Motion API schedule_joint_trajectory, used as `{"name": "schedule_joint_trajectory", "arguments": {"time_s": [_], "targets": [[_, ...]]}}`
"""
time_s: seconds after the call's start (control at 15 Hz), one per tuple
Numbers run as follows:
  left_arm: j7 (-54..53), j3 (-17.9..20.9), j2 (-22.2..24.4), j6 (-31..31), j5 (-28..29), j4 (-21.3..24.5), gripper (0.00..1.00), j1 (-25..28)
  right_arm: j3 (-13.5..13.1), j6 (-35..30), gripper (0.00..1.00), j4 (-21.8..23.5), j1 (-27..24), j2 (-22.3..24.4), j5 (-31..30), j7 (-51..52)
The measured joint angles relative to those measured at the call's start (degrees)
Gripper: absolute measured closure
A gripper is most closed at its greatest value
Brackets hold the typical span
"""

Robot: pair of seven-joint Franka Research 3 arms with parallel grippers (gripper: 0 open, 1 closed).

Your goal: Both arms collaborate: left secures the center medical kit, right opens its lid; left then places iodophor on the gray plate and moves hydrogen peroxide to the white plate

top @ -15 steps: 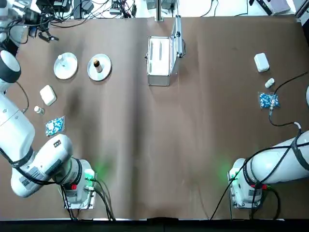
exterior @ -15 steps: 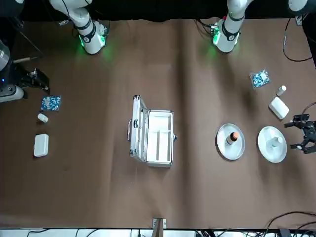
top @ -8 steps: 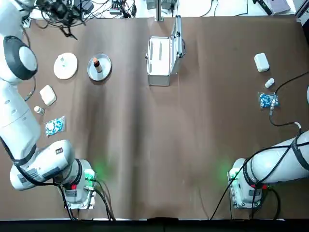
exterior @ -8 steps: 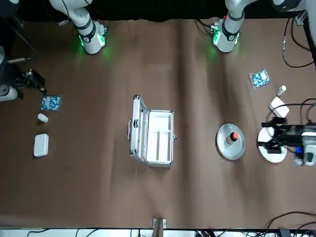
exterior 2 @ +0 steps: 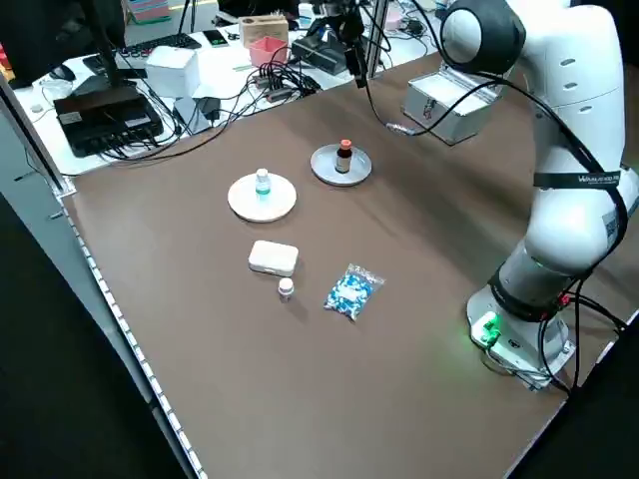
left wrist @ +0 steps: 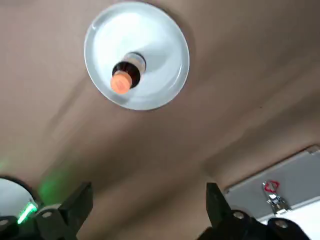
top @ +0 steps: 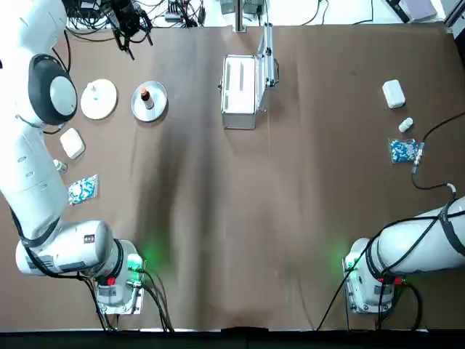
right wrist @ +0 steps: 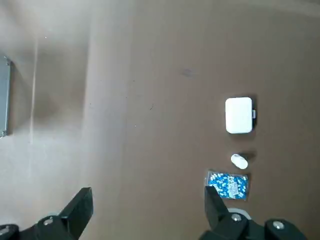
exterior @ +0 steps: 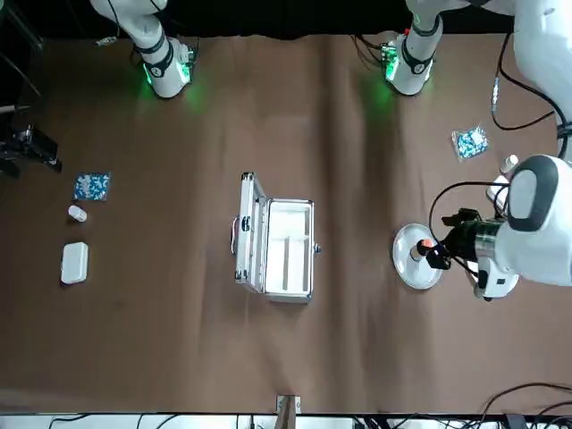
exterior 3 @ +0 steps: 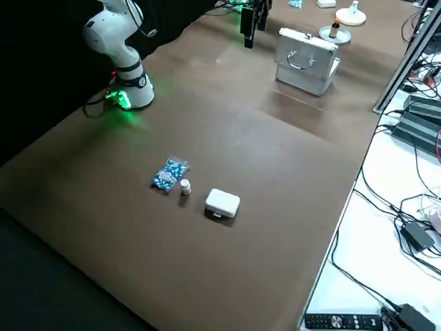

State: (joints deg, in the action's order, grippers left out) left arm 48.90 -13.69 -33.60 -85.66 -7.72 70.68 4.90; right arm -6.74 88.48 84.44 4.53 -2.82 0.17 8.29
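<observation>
The medical kit lies at the far centre with its lid raised and its white inside showing. The iodophor, a brown bottle with an orange cap, stands on the gray plate. The hydrogen peroxide stands on the white plate. My left gripper is open and empty. It hangs high beside the gray plate, apart from the iodophor. My right gripper is open and empty, high over the table's right side, far from the kit.
A white box, a small vial and a blue packet lie near the left edge. A matching box, vial and packet lie at the right. Cables and equipment crowd the far edge.
My left gripper has swung from the table's far left corner across the white plate to beside the gray plate. My right gripper has drawn back toward the right edge.
</observation>
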Motion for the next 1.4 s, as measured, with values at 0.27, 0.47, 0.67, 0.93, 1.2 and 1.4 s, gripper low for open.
{"name": "schedule_joint_trajectory", "arguments": {"time_s": [0.27, 0.47, 0.67, 0.93, 1.2, 1.4], "targets": [[-0.03, -0.22, 2.86, -1.24, 5.30, -0.05, 0.00, -2.20, 0.29, -0.02, 0.01, 0.00, 0.28, 0.00, 0.26, 0.00], [-0.53, -0.29, 5.20, -1.35, 8.17, -0.06, 0.00, -2.46, 0.33, -0.01, 0.01, 0.00, 0.36, 0.00, 0.31, 0.00], [-6.13, -0.27, 7.99, -1.36, 9.06, -0.03, 0.00, -2.47, 0.39, -0.02, 0.01, 0.00, 0.45, 0.00, 0.34, 0.00], [-17.10, -0.16, 10.44, -1.36, 9.36, 0.00, 0.00, -2.05, 0.50, -0.08, 0.01, 0.02, 0.50, 0.00, 0.36, 0.00], [-27.17, -0.09, 13.21, -1.33, 9.38, 0.09, 0.00, -1.87, 0.62, -0.18, 0.01, 0.04, 0.69, 0.00, 0.38, 0.00], [-33.93, 0.07, 15.71, -1.25, 9.38, 0.38, 0.00, -1.85, 0.63, -0.31, 0.01, 0.04, 0.76, 0.00, 0.38, 0.00]]}}
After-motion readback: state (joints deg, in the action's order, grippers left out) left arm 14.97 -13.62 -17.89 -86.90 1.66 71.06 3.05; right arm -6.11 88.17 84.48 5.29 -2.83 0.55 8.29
